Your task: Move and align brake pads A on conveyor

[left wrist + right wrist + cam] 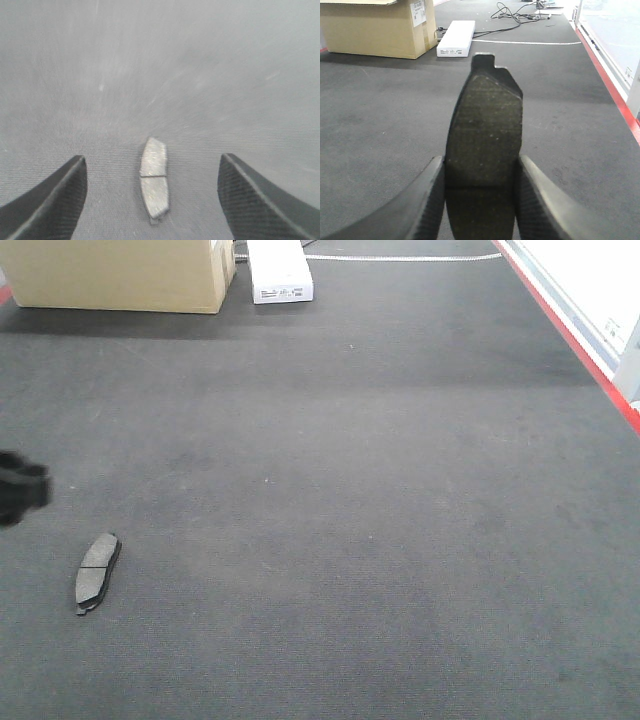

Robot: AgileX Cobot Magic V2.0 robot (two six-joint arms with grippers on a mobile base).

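One brake pad [96, 572] lies flat on the dark conveyor [350, 500] at the near left. In the left wrist view this pad [154, 177] lies lengthwise between my left gripper's [152, 197] wide-open fingers, which hover above it without touching. My left gripper shows in the front view only as a dark blur [20, 488] at the left edge. My right gripper [481, 192] is shut on a second brake pad [485, 135], held upright above the belt by its two sides. The right gripper is out of the front view. Other pads are out of view.
A cardboard box [120, 275] and a white flat box [278, 270] stand at the belt's far end. A red edge strip [575, 345] runs along the right side. Cables [520, 12] lie beyond the white box.
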